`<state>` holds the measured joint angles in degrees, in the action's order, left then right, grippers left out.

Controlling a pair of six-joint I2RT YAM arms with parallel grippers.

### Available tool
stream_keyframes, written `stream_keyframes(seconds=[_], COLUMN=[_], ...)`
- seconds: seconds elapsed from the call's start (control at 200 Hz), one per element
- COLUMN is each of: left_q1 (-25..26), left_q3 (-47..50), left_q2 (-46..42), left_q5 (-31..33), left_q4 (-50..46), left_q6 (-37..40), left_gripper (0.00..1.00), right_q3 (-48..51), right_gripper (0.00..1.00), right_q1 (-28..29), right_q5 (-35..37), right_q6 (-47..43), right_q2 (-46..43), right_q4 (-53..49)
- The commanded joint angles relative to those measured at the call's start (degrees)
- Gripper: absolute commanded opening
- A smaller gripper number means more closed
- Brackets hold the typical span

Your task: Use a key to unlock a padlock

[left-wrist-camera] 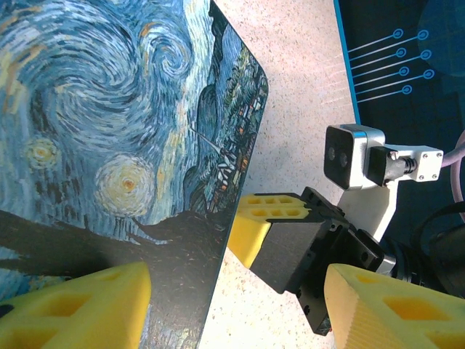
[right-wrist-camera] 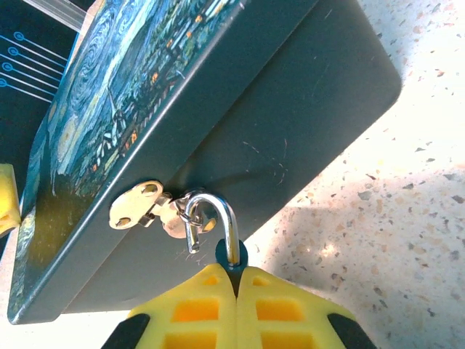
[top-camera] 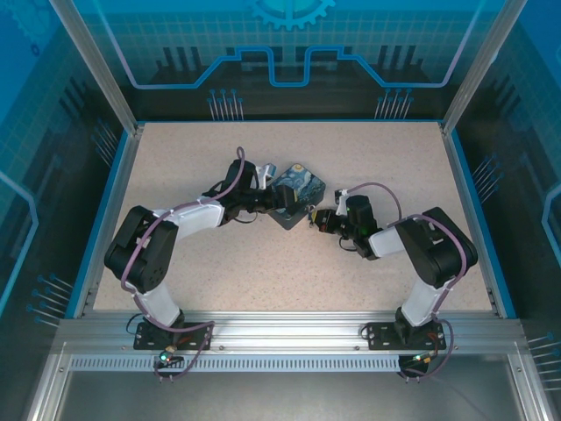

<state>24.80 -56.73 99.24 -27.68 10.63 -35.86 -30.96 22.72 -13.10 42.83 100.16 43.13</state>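
So the padlock (right-wrist-camera: 229, 225): what we can actually see is its silver metal shackle, hooked through the small brass hasp (right-wrist-camera: 135, 206) on the plain dark side of the blue-and-yellow swirl-printed rectangular tin box (right-wrist-camera: 312, 94). The lock's body is hidden behind the fingers, so we can't say much about it.

Right under the shackle sits the right end effector (right-wrist-camera: 236, 273). Its yellow fingers (right-wrist-camera: 192, 309) are pressed flat together, no gap at all. A small dark teal bit (right-wrist-camera: 232, 254) pokes out at the tips, right where the shackle's leg ends. We can't tell what it is, or whether it's actually pinched.

The left end effector (left-wrist-camera: 236, 291) is spread wide. In its wrist view one yellow finger (left-wrist-camera: 87, 305) sits over the printed lid and the other hangs out past the tin's edge over the speckled beige counter (left-wrist-camera: 290, 58), clear of the tin. We can't tell whether the first finger touches the lid. The right arm's fingers and its white wrist camera (left-wrist-camera: 356, 156) show up between them, just beside the tin's edge.

From above, the tin sits mid-counter between the two arms, with an end effector close in on either side.
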Motion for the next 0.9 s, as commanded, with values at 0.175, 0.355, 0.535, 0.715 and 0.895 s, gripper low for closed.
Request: stream_keyframes(seconds=[0.175, 0.355, 0.535, 0.715, 0.895], left_q1=[-0.38, -0.01, 0.25, 0.33, 0.30], left_q3=[3.28, 3.05, 2.58, 2.79, -0.28], left_q2=[-0.10, 0.03, 0.73, 0.35, -4.47], left_q5=[2.57, 2.55, 2.55, 2.16, 2.15], left_q4=[-4.92, -4.73, -4.92, -4.05, -7.96], left_q6=[-0.05, -0.35, -0.35, -0.65, 0.97], left_gripper=[0.66, 0.66, 0.66, 0.66, 0.68], right_q3=[-1.68, -2.96, -2.99, -3.79, -2.26], right_gripper=[0.04, 0.04, 0.04, 0.04, 0.04], right_q1=[0.45, 0.99, 1.19, 1.27, 1.65], right_q5=[6.19, 6.60, 6.94, 6.95, 9.04], right_q6=[4.02, 5.36, 7.28, 8.62, 9.60], right_q2=[-1.81, -0.96, -0.23, 0.08, -0.08], right_q4=[0.41, 0.06, 1.79, 1.75, 0.37])
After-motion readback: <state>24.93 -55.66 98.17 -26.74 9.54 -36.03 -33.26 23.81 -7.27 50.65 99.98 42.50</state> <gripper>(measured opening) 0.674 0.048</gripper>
